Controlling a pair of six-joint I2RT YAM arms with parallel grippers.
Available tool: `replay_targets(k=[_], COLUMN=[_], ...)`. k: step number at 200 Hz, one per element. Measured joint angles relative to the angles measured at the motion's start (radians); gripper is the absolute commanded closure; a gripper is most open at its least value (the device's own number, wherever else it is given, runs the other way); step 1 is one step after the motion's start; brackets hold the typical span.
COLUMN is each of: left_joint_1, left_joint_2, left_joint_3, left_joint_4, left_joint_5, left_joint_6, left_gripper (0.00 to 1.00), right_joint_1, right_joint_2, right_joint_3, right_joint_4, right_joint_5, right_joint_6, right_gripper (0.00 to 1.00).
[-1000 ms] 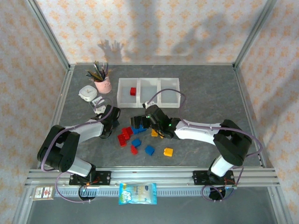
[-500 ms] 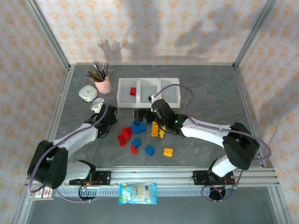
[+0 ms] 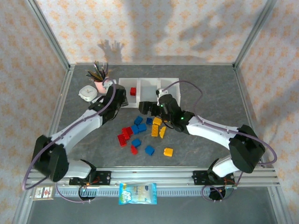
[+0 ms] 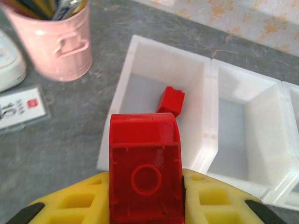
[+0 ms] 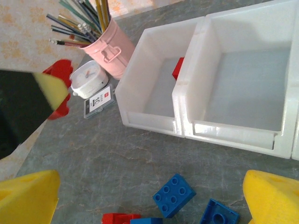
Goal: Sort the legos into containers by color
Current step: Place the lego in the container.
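Note:
My left gripper (image 4: 145,183) is shut on a red lego (image 4: 145,163), held just in front of the left bin of the white containers (image 4: 210,140). Another red lego (image 4: 170,101) lies inside that bin. From above, the left gripper (image 3: 117,96) hangs at the left bin's near-left corner (image 3: 122,103). My right gripper (image 3: 149,108) stands open above the table, just before the containers (image 5: 187,128), with nothing between its yellow fingers (image 5: 28,196). Below it lie blue legos (image 5: 175,195). Red (image 3: 124,136), blue (image 3: 149,150) and yellow (image 3: 168,151) legos are scattered on the table.
A pink cup of brushes (image 3: 103,83) and a small white device (image 3: 87,93) stand left of the containers, with a card (image 4: 21,108) lying near them. The middle and right bins (image 3: 169,88) hold nothing. A snack packet (image 3: 138,193) lies on the front rail.
My left arm has lifted from the pile and swung up to the left bin with the red lego gripped. The right gripper drew back from the blue legos toward the containers, still open.

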Motion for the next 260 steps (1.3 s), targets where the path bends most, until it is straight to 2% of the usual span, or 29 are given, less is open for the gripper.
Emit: replay_targets(k=[50, 128, 200, 260], left_joint_1=[0.023, 0.087, 0.101, 0.101], left_joint_2=[0.302, 0.630, 0.679, 0.679], left_joint_3=[0.215, 0.492, 0.493, 0.504], left_joint_4=[0.005, -0.016, -0.021, -0.045], left_joint_5=[0.023, 0.038, 0.120, 0.121], left_joint_6=[0.091, 0.151, 0.159, 0.174], left_gripper=[0.66, 0.64, 0.57, 0.48], right_joint_1=[-0.028, -0.035, -0.040, -0.040], right_joint_2=[0.000, 0.000, 0.000, 0.000], right_joint_3=[0.000, 0.000, 0.000, 0.000], right_joint_4=[0.007, 0.011, 0.011, 0.011], right_joint_5=[0.037, 0.050, 0.051, 0.051], right_joint_6=[0.007, 0.007, 0.007, 0.007], right_gripper=[0.00, 0.00, 0.00, 0.00])
